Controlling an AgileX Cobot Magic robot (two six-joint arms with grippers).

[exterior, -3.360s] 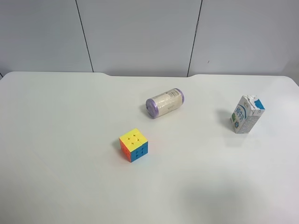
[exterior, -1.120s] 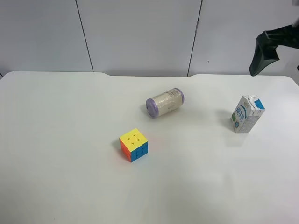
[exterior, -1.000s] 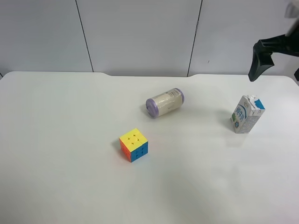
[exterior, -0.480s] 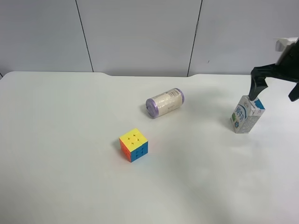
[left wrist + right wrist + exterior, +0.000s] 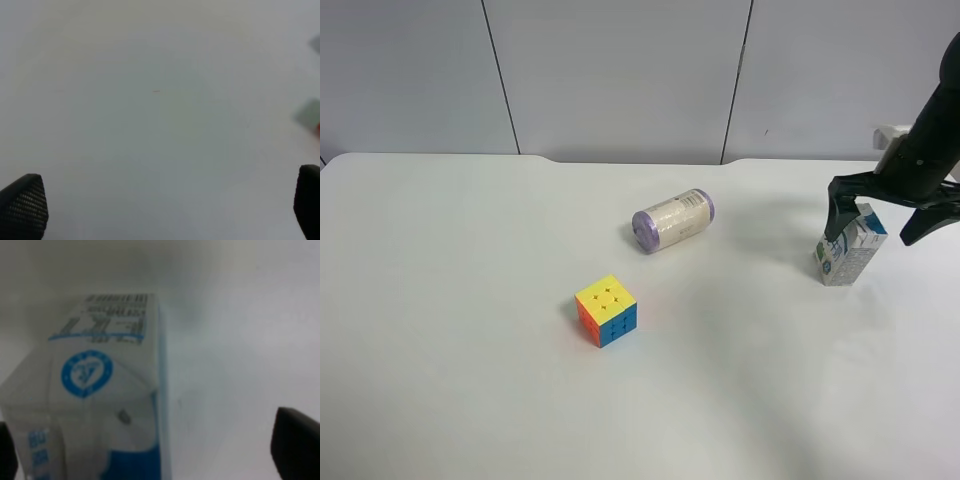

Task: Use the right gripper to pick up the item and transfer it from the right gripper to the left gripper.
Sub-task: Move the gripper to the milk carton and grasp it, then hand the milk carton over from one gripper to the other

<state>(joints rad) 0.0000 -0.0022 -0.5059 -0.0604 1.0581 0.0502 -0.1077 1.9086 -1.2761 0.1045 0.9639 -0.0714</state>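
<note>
The milk carton [image 5: 848,248] is standing upright near the 3 o'clock edge of the tabletop [image 5: 460,380], well apart from the colour cube [image 5: 607,311], from which it is lying at roughly 2 o'clock. The paper roll [image 5: 673,220] is lying on its side at about 1 o'clock from the cube.

Judging by its look, the carton is going to handle as a light, thin-walled card box. Its smooth printed faces are likely a little slippery, and its walls are likely to dent under a hard squeeze. Its top is looking torn or folded open, so tipping it may be risking a spill if anything is left inside. The safest hold is probably across two opposite flat faces at mid-body, below the crumpled top.

The right pincer [image 5: 871,237] is hanging spread wide around the carton's upper part, one finger on each side, grasping nothing. In the right wrist view the carton is sitting off centre, close to one finger; whether it is touching that finger cannot be told.

The left pincer [image 5: 165,207] is also released, hovering over bare tabletop and holding nothing.
</note>
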